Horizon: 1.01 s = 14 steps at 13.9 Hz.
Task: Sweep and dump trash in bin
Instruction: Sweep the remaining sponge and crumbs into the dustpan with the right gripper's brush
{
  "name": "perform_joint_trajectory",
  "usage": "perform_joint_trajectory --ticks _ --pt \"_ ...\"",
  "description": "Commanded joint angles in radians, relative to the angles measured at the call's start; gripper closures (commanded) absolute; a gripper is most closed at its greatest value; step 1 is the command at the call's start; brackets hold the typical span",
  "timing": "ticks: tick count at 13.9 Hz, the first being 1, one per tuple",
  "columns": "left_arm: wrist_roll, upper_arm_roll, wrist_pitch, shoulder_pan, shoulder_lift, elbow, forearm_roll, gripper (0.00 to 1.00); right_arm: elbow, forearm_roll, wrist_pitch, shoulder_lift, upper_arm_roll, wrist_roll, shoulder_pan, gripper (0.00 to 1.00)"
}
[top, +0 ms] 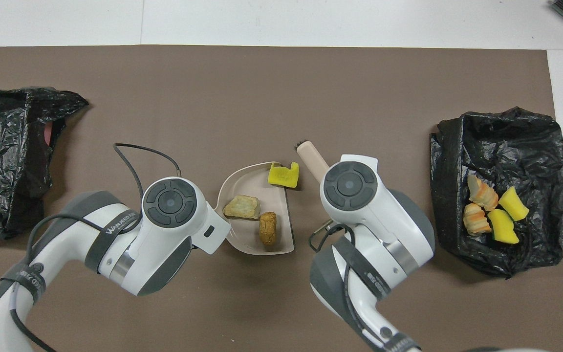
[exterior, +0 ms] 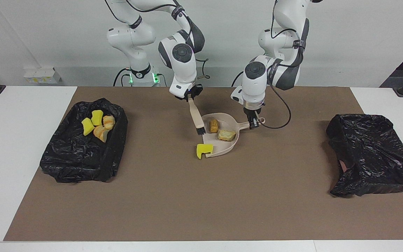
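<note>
My left gripper [exterior: 254, 123] is shut on the handle of the beige dustpan [exterior: 231, 120], which lies on the brown mat [exterior: 201, 196]. In the dustpan [top: 247, 237] lie two pieces of trash: an orange chunk [exterior: 213, 125] [top: 268, 228] and a tan chunk [exterior: 226, 134] [top: 242, 207]. A yellow sponge bit [exterior: 204, 149] [top: 283, 174] rests at the pan's open lip. My right gripper [exterior: 190, 97] is shut on the brush [exterior: 196, 117] [top: 311, 157], held tilted in the air with its bristles down beside the pan's mouth. In the overhead view both grippers are hidden under their wrists.
A black-lined bin [exterior: 79, 161] [top: 499, 142] at the right arm's end of the table holds several yellow and orange scraps [exterior: 98, 124] [top: 491, 210]. A crumpled black bag [exterior: 373, 154] [top: 3, 146] lies at the left arm's end. A cable [exterior: 280, 115] loops by the left gripper.
</note>
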Motion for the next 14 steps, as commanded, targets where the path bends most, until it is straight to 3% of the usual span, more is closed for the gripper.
perform_joint_trajectory --ticks 1,3,7,11,14 --pt "-0.024 -0.004 0.011 0.015 -0.006 -0.02 0.01 1.0 0.123 -0.065 -0.02 0.15 0.017 -0.011 0.007 1.0" --pt "-0.024 -0.004 0.01 0.015 -0.006 -0.02 0.01 1.0 0.082 -0.039 -0.073 0.135 0.025 -0.014 0.011 1.0" --pt "-0.003 0.008 0.011 0.018 -0.003 -0.017 0.01 1.0 0.033 0.246 -0.145 0.085 0.071 0.012 0.019 1.0" --pt "0.095 0.025 0.023 0.02 0.005 -0.005 0.01 1.0 0.017 0.267 -0.144 0.068 0.094 0.092 0.016 1.0" --pt "0.195 0.065 0.013 0.008 0.017 0.023 0.01 1.0 0.019 0.267 -0.186 -0.019 0.092 0.277 0.005 1.0"
